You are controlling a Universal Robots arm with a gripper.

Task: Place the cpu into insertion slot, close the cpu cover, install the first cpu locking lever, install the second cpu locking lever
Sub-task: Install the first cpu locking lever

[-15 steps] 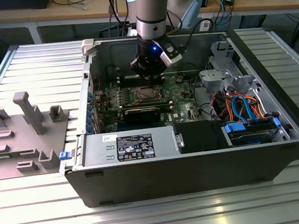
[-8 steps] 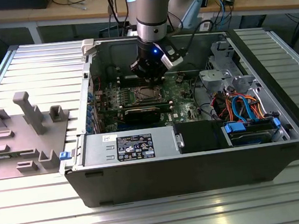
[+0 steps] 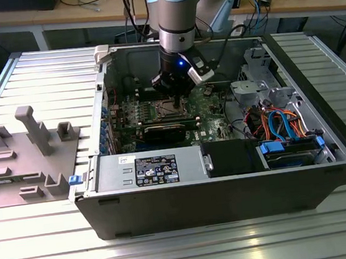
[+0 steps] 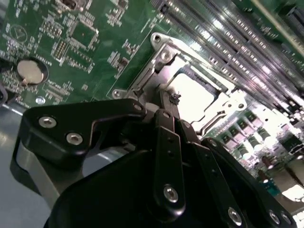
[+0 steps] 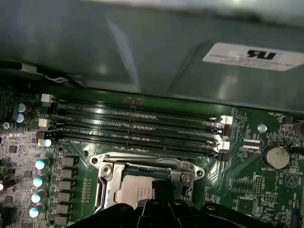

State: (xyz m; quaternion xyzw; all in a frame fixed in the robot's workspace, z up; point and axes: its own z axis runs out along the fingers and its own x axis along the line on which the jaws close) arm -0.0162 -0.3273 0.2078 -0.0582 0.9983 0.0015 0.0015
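Inside the open computer case point(image 3: 229, 179) on the bench point(image 3: 175, 254), the cpu point(image 5: 135, 192) lies seated in the insertion slot point(image 5: 102, 190), the cpu cover point(image 5: 142, 161) lowered around it. The claw point(image 4: 173, 102) hovers clenched just above the cpu.

Dim interior, perhaps overhead glare.

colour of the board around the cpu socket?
Green. The circuit board around the insertion slot shows best in the first wrist view.
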